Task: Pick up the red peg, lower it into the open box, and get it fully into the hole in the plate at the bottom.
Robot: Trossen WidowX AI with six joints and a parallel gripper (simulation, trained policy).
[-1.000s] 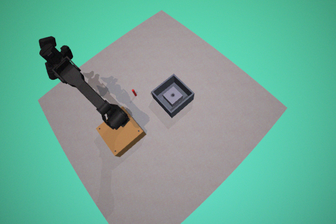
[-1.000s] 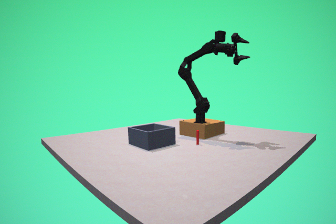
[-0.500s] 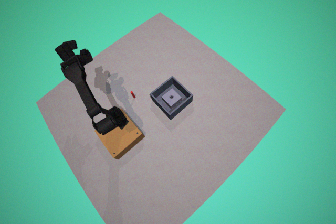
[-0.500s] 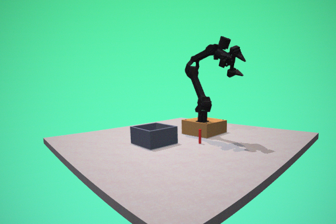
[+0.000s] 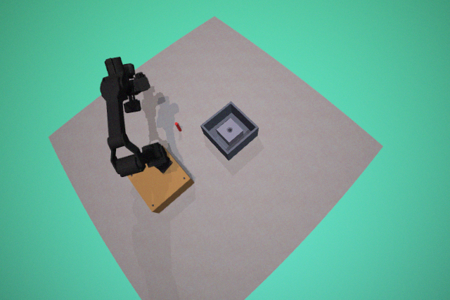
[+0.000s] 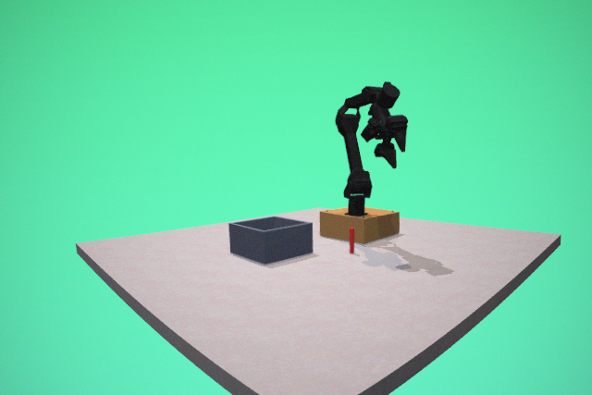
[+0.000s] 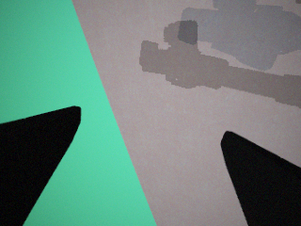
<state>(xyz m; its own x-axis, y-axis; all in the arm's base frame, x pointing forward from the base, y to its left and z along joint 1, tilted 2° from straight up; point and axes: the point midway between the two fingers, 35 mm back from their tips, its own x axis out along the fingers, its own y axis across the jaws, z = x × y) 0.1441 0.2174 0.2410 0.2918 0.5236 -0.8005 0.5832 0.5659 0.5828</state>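
Your gripper (image 5: 137,94) (image 6: 400,159) (image 7: 154,126) hangs high, fingers spread, nothing grasped. Red peg (image 5: 178,126) (image 6: 351,240) stands upright on the table (image 5: 290,166) (image 6: 267,314) (image 7: 188,122), outside the open box (image 5: 244,143) (image 6: 271,242) (upright probably suits a top-down grasp); wide fingers suggest you're preparing the pick.

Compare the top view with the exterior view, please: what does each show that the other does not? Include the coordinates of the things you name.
Only top: the plate (image 5: 235,125) inside the box, with its hole (image 5: 229,130).

Only exterior: the peg's (image 5: 178,126) (image 6: 351,240) full upright side, and the table's (image 5: 290,180) (image 6: 287,324) thick dark edge.

Both: the box (image 5: 228,154) (image 6: 248,244), peg, table, orange base (image 5: 163,191) (image 6: 341,228) and arm (image 5: 115,119) (image 6: 352,149), its jaws above the table.
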